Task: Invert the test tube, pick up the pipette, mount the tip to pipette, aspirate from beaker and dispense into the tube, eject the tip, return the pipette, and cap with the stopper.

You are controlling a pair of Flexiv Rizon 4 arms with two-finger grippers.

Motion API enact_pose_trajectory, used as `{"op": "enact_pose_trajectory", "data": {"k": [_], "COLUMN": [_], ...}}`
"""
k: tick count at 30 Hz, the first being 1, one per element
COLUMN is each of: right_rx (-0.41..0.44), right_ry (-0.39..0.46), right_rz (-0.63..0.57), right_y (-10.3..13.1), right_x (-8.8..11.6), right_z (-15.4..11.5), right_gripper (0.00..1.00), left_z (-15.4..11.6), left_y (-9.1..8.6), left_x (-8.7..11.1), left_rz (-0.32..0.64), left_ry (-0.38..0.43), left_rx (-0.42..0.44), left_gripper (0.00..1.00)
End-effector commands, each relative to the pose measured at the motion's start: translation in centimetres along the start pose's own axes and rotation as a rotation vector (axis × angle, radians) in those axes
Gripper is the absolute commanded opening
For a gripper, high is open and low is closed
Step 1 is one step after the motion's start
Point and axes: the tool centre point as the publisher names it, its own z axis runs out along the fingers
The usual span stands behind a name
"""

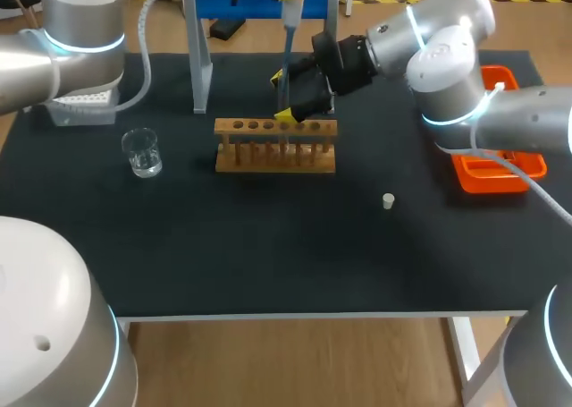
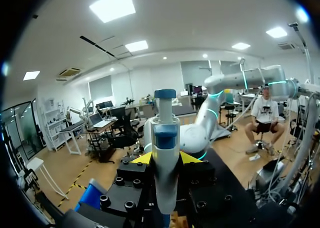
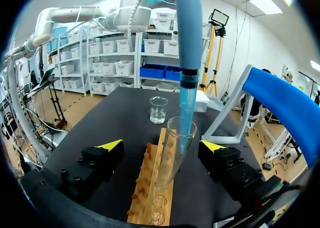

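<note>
Hard to see: the test tube [image 3: 175, 148], plain in the right wrist view, is nearly lost behind the right gripper [image 3: 162, 146] in the head view.
Cut off: the left wrist view loses the pipette's [image 2: 165, 138] lower end.
Left gripper [image 2: 166, 158]: clenched on the upright pipette.
Right gripper: released, its fingers wide on either side of the tube.
Test tube: upright in the wooden rack [image 1: 275, 146], with the blue tip [image 3: 186, 112] dipping into its mouth.
Stopper [image 1: 389, 201]: on the surface [image 1: 268, 246], well apart from both grippers.
</note>
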Motion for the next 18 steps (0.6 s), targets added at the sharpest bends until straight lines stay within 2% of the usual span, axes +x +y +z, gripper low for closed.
{"op": "enact_pose_trajectory", "data": {"k": [1,18], "right_rx": [0.002,0.002], "right_ry": [0.0,0.0], "right_rz": [0.0,0.0], "right_y": [0.05,0.05], "right_x": [0.05,0.05], "right_z": [-0.11,-0.11], "right_gripper": [1.0,1.0], "left_z": [0.12,0.31], "left_y": [-0.51,-1.26], "left_x": [0.19,0.48], "left_rz": [0.002,0.002], "left_ry": [-0.005,-0.004], "left_rx": [-0.007,-0.018], "left_gripper": [0.0,0.0]}}
